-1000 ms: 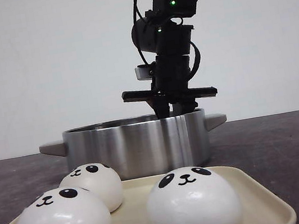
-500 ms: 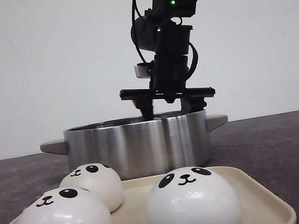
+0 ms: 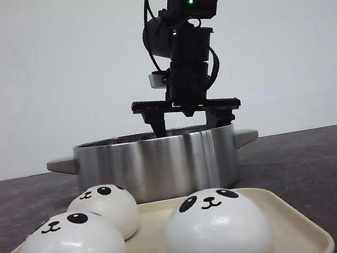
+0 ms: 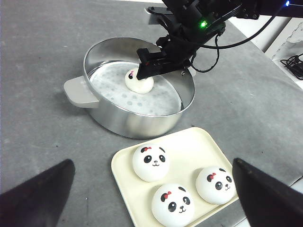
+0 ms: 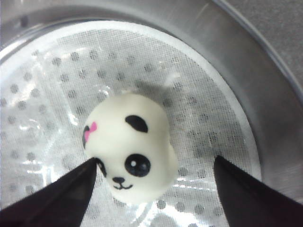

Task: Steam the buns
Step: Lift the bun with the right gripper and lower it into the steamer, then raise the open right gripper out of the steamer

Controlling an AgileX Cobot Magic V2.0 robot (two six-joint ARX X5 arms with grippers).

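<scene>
Seemingly unlabelled, one bun (image 5: 130, 146) sits between the right hand's (image 5: 151, 189) spread fingers.

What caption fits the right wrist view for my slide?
Open right pincer above a panda bun resting on the steamer pot's perforated liner.

Probably a lab, bare white wall (image 3: 51, 74), grey tabletop (image 4: 42, 142)

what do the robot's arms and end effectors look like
The right arm is matte black and blocky, with small green indicator lights and looped black cables along it. Its end effector has a flat black crossbar carrying two dark fingers, which taper to wedge tips. Of the left end effector, only its two dark wedge-shaped fingers show.
</scene>
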